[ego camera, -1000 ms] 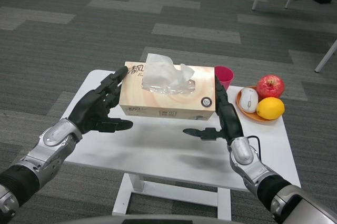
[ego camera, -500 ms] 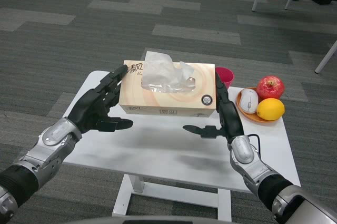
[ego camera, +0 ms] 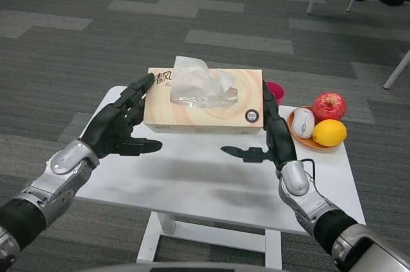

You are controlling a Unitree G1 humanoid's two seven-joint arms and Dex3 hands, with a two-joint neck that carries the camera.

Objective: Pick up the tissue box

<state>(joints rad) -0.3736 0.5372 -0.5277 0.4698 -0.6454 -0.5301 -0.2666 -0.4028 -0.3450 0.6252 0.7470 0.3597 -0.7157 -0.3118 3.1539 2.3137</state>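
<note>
We hold the tissue box [ego camera: 204, 101] between both hands, clear of the white table [ego camera: 192, 176] and tipped so its top faces us. Left hand [ego camera: 118, 125] presses flat on the box's left end, right hand [ego camera: 274, 136] on its right end; fingers extended along the ends, thumbs sticking inward below the box, not wrapped round it. Contact at the right end is partly hidden, so the press there is probably firm but we can't confirm it.

Handling: light cardboard, smooth printed faces, thin walls that cave if squeezed hard. Only friction holds it; even inward pressure low on the two short ends suits it best. Loose tissue [ego camera: 195, 80] at the slot offers no grip.

Against the frames before: box sits higher and is tilted further toward us; the pink cup [ego camera: 276, 91] behind is more covered. Plate [ego camera: 306, 139] with apple [ego camera: 328, 105], lemon [ego camera: 329, 132] and computer mouse [ego camera: 303, 121] unchanged.
</note>
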